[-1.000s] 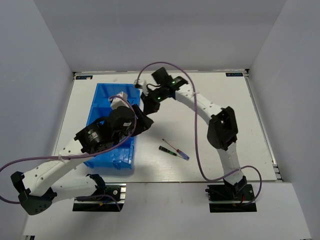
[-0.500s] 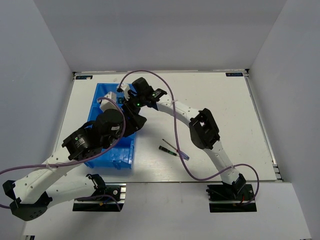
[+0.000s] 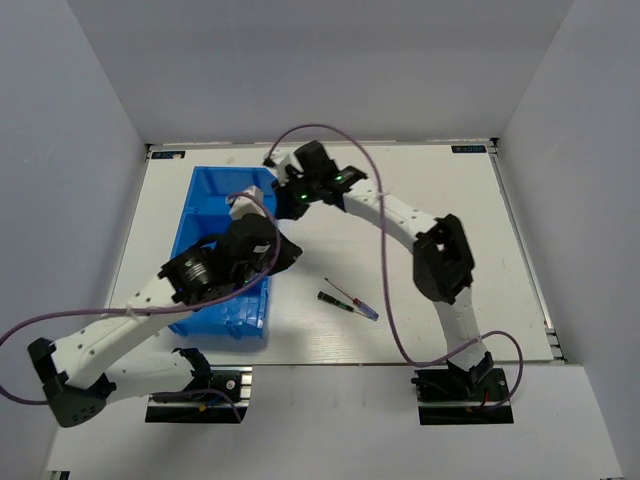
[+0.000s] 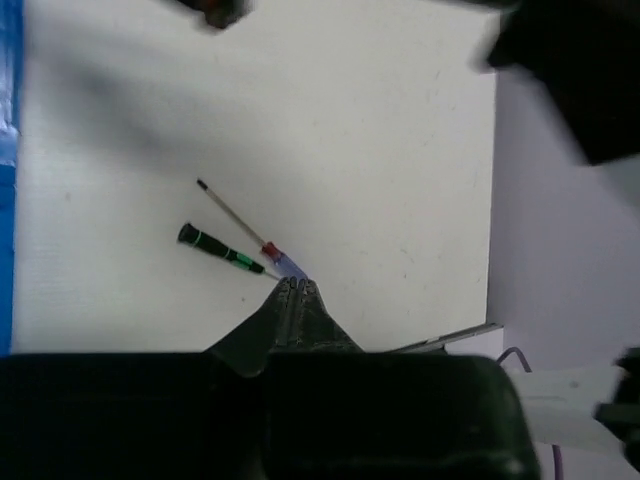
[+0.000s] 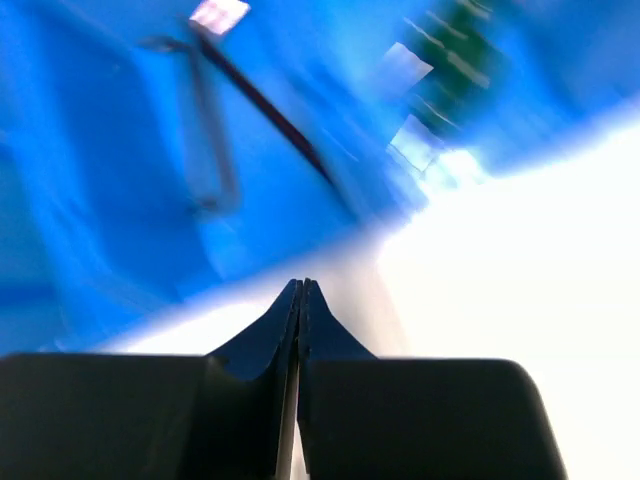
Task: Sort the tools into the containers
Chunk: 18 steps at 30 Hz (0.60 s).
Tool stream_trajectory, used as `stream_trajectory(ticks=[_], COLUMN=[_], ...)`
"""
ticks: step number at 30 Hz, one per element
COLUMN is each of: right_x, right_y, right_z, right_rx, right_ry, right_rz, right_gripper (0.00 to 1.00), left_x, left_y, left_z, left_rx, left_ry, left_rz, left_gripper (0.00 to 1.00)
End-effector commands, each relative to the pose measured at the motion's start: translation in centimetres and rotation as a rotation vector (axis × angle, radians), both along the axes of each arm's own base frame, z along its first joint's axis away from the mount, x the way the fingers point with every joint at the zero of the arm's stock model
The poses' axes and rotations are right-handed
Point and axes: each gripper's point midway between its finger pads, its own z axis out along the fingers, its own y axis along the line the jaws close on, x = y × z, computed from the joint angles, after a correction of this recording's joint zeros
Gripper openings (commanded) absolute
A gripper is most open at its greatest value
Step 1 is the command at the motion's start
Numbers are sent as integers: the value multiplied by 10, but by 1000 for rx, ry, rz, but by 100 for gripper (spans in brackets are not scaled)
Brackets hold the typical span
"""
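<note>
Tools (image 3: 336, 302) aren't all sorted yet: two lie out on the bench (image 3: 500, 250), well apart from the blue bins (image 3: 200, 205) at the left. They're the red-blue screwdriver (image 4: 238, 218) and the green-black screwdriver (image 4: 215, 246), side by side, converging toward the blue-handle end (touching or not, can't tell at this res.). The left pincer (image 4: 295, 288) hangs above them, fingers pressed together w/ nothing between, tips pointing approx. at the red-blue handle. The right pincer (image 5: 301, 288) is likewise closed up and empty, at the bins' edge, and its view is badly smeared. Inside a blue compartment it shows dark bent rods (image 5: 205, 130), prob. hex keys. Further along is a green blur (image 5: 450, 50), maybe a stubby driver. It's too blurred to be sure, or to say which compartment. In the top view the arms cover much of the bin row, so no count is possible there. My read: most of the job looks done, provided the bins hold the rest. The two thin drivers are left to pick up and bin, and neither arm has hold of anything.
</note>
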Motion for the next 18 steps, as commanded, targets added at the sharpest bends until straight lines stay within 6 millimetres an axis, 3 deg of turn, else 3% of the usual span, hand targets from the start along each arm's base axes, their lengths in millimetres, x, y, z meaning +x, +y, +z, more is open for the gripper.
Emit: stream_trajectory(ticks=[1,2,3,5,6,7,9,10,11,15,18], right_x=[26,24,9,-18,-27,-53,-66,-84,-88,-112,-126], right_y=[-100,-127,-158,-198,-208,-221,-224,-232,-231,-238,-238], right_z=[10,-9,-27,-44,-50,-60,-65,-80,-74,-94,-96], right_rx=[-219,-284,-367,-475,-503,-524,-531,-556,-539,-597,-580], right_ry=[-41,1,62,127,138,184,185,232,221,282,298], right_rz=[-209,-221,-213,-201,-182,-162,-147,-127,-129,-127,-121], right_gripper=[0,0,0,0,5,25,36,36,38,38,39], left_x=[-9,-14,-19,-22,-27,-26,-25,-25,-25,-31,-32], left_y=[-31,-31,-35,-46,-46,-49,-56,-56,-57,-54,-56], left_z=[-39,-57,-71,-97,-107,-109,-112,-115,-119,-139,-145], left_rx=[47,97,126,163,186,176,153,155,157,189,169], left_ry=[149,221,277,391,429,442,444,445,457,509,523], left_rz=[-89,-89,-91,-62,-49,-31,-24,-24,-14,-10,3], left_gripper=[0,0,0,2,7,28,51,55,63,68,68])
